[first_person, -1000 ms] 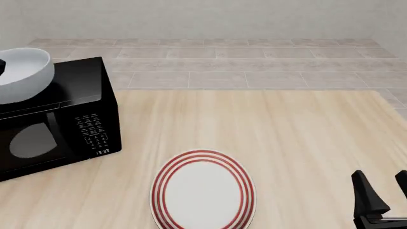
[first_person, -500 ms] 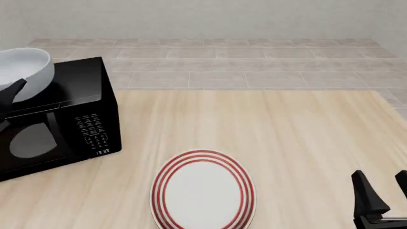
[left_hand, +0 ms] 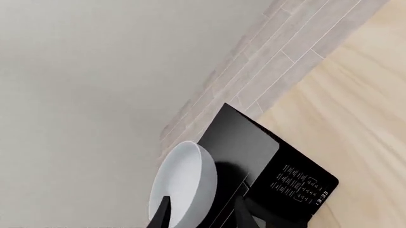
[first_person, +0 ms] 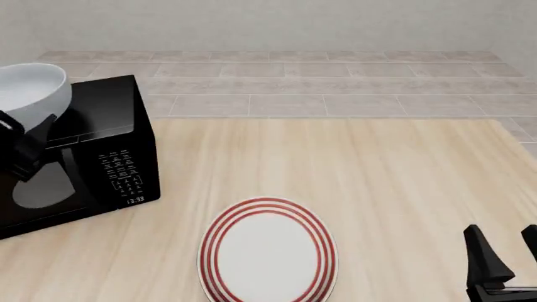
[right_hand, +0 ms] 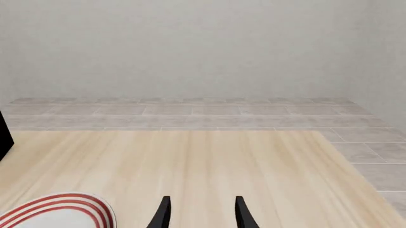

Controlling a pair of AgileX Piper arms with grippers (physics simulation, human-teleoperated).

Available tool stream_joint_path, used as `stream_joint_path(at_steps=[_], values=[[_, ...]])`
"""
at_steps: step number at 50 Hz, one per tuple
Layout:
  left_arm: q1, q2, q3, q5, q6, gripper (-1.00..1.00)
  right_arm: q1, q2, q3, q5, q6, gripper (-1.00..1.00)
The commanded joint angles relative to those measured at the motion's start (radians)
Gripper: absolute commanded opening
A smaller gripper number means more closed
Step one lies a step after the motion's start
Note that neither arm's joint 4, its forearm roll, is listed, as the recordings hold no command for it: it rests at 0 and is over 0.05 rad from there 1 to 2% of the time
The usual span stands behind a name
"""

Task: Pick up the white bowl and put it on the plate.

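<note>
The white bowl sits tilted on top of the black microwave, well apart from the plate on the wooden surface. The left pincer is spread around the bowl's rim, seemingly not yet clamped. The right pincer hangs spread, empty, near the plate.

A black microwave stands at the left edge of the light wooden desk, its keypad and lit clock display facing the near side. Beyond the desk's far edge lies a grey tiled floor, then a pale wall.
</note>
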Motion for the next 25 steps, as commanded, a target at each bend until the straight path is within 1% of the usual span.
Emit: stream_joint_path(at_steps=[1,9,14,17,19,25], values=[[0.017,0.078,0.023,-0.079,0.024,1.00,0.000,0.001,0.000,-0.001,0.000,1.00],[0.032,0.132,0.035,-0.132,0.031,1.00,0.000,0.001,0.000,-0.001,0.000,1.00],[0.046,0.152,0.023,-0.131,0.021,1.00,0.000,0.001,0.000,-0.001,0.000,1.00],[0.053,0.173,0.022,-0.144,0.019,1.00,0.000,0.001,0.000,-0.001,0.000,1.00],[0.064,0.198,0.022,-0.173,0.022,1.00,0.000,0.001,0.000,-0.001,0.000,1.00],[0.078,0.221,0.025,-0.190,0.024,1.00,0.000,0.001,0.000,-0.001,0.000,1.00]])
